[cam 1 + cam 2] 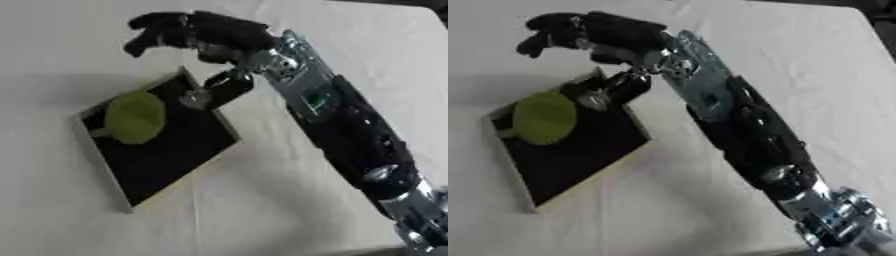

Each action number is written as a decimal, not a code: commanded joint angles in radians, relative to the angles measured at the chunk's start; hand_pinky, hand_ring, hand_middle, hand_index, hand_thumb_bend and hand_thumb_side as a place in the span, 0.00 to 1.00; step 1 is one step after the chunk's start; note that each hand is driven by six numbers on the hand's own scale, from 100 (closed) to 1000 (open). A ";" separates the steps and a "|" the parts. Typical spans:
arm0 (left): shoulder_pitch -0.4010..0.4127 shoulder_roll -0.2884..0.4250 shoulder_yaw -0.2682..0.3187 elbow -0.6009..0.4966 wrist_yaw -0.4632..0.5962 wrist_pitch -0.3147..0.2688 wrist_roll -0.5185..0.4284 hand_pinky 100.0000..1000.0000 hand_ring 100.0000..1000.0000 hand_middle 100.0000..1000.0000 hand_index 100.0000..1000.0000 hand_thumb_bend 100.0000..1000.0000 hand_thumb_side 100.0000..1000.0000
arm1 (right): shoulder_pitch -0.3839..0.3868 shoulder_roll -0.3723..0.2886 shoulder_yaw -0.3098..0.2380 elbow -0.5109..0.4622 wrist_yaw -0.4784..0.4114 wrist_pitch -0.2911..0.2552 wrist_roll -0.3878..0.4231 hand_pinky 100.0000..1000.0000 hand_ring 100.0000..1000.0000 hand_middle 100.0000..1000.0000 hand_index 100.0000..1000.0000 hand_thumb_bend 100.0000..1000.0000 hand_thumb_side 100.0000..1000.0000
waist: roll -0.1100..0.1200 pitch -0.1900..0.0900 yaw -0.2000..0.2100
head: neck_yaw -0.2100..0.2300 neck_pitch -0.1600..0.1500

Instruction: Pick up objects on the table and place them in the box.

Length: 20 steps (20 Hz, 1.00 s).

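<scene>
A shallow box with a black inside and a pale rim lies askew on the white table, left of centre. A round yellow-green object rests in the box's upper left part. My right arm reaches in from the lower right, and my right hand hovers above and just beyond the box's far corner. Its fingers are relaxed and slightly bent, with nothing in them. The thumb hangs down over the box's far corner. My left hand shows in neither view.
White cloth covers the table all around the box. The table's far edge shows dark at the upper right corner. My right forearm crosses the space to the right of the box.
</scene>
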 commanded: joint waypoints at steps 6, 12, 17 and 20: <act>0.006 0.032 0.018 -0.017 -0.011 -0.003 0.010 0.56 0.67 0.56 0.67 0.00 0.45 | 0.093 -0.198 -0.225 -0.208 -0.299 0.206 -0.137 0.77 1.00 0.73 0.93 0.00 0.00 | 0.013 -0.023 -0.019 | 0.036 -0.027; 0.012 0.040 0.027 -0.017 -0.021 -0.006 0.017 0.56 0.67 0.56 0.67 0.00 0.45 | 0.250 -0.329 -0.345 -0.288 -0.435 0.188 -0.337 0.75 0.99 0.71 0.89 0.00 0.03 | 0.016 -0.015 -0.034 | 0.059 -0.029; 0.018 0.045 0.036 -0.017 -0.029 -0.010 0.022 0.56 0.67 0.56 0.67 0.00 0.45 | 0.383 -0.353 -0.423 -0.314 -0.553 0.111 -0.478 0.75 0.99 0.70 0.88 0.00 0.42 | 0.022 -0.007 -0.047 | 0.073 -0.032; 0.022 0.049 0.043 -0.017 -0.035 -0.015 0.028 0.56 0.67 0.56 0.67 0.00 0.44 | 0.443 -0.333 -0.455 -0.318 -0.620 0.063 -0.486 0.73 0.95 0.62 0.83 0.00 0.43 | 0.027 -0.001 -0.054 | 0.079 -0.034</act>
